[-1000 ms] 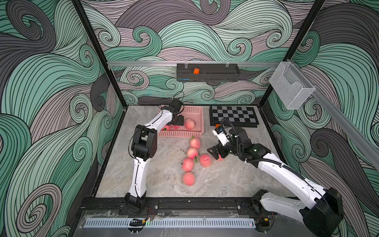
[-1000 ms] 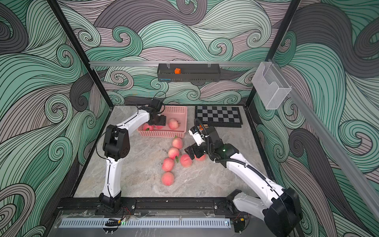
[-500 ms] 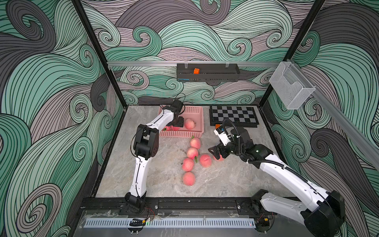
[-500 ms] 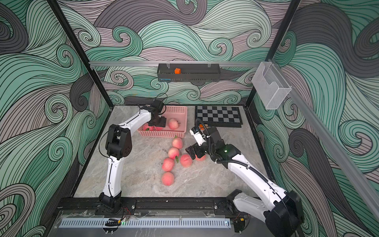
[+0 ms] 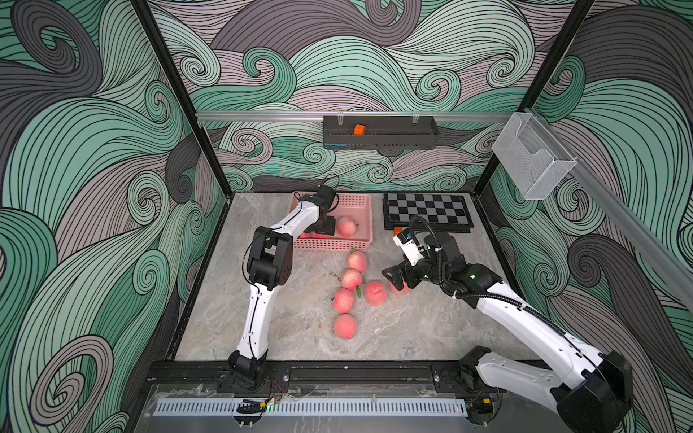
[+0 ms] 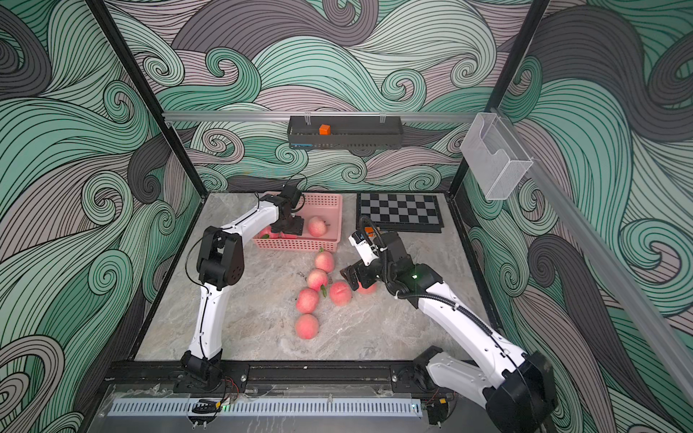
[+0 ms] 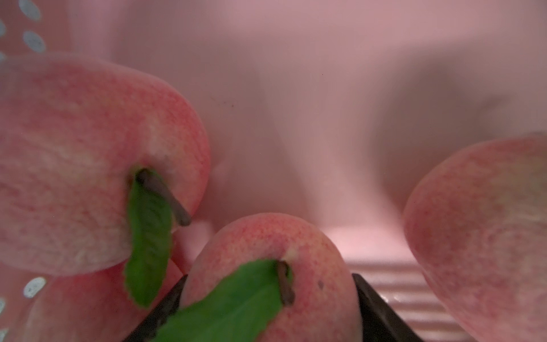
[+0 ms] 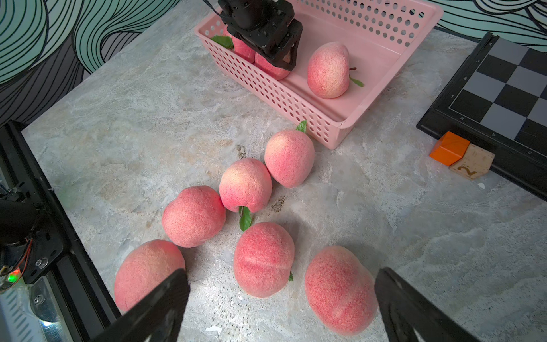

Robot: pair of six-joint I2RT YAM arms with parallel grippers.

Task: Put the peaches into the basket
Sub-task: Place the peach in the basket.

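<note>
The pink basket (image 5: 360, 198) (image 6: 330, 198) (image 8: 340, 130) stands at the back of the table. My left gripper (image 5: 322, 232) (image 6: 290, 226) (image 7: 269, 278) is down inside it, shut on a peach (image 7: 310, 266) (image 8: 270, 66) with a green leaf. Other peaches (image 7: 74, 163) lie beside it, and one peach (image 5: 347, 226) (image 8: 327, 69) lies alone further right in the basket. Several peaches (image 5: 351, 279) (image 8: 245, 183) lie on the table in front of the basket. My right gripper (image 5: 399, 277) (image 6: 354, 277) (image 8: 281, 274) hovers open above the rightmost ones (image 8: 340, 288), holding nothing.
A chessboard (image 5: 427, 210) lies right of the basket, with an orange cube (image 8: 450, 148) and a wooden block (image 8: 472, 161) at its front edge. A black slotted tray (image 5: 378, 131) hangs on the back wall. A clear mesh holder (image 5: 532, 161) hangs on the right rail.
The left arm has shifted a little to the right over the basket, still shut on its peach. The right arm has hardly moved and stays open.
</note>
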